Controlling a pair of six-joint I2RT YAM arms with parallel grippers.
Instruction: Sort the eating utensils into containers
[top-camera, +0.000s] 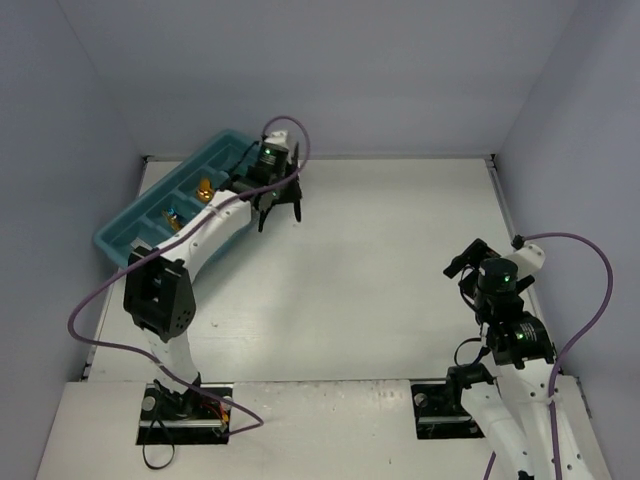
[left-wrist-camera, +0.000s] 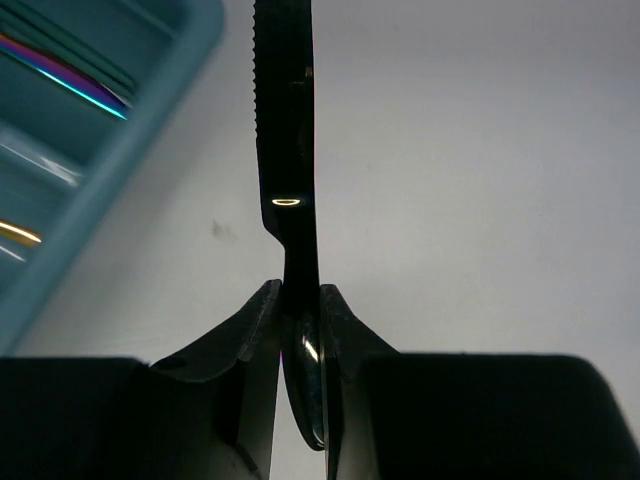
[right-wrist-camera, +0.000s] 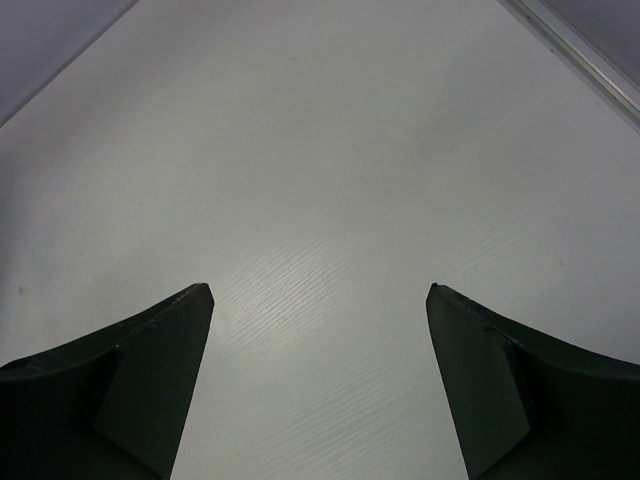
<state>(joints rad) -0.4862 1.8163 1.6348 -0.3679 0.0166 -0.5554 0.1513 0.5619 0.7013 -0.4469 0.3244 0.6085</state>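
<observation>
1. The black knife (left-wrist-camera: 285, 150) runs off the top edge; its handle is partly hidden between the left fingers (left-wrist-camera: 245, 335).
2. The teal tray (left-wrist-camera: 115, 150) is cut off at the left edge, its utensils (left-wrist-camera: 70, 78) blurred.

Just beside the teal tray (top-camera: 112, 245), the left gripper (top-camera: 280, 212) — right gripper (top-camera: 462, 264) well apart.

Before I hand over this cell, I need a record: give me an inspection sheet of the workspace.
Surface: white table, bare where visible.
Job's things: teal tray at far left, gold utensil and iridescent utensil inside; black knife outside it, over the table.
Clutter: nothing seen.
Grippers: left tool shut on black knife; right tool open, empty.
Cables: purple cables loop off both arms.
Surroundings: pale walls on three sides.
</observation>
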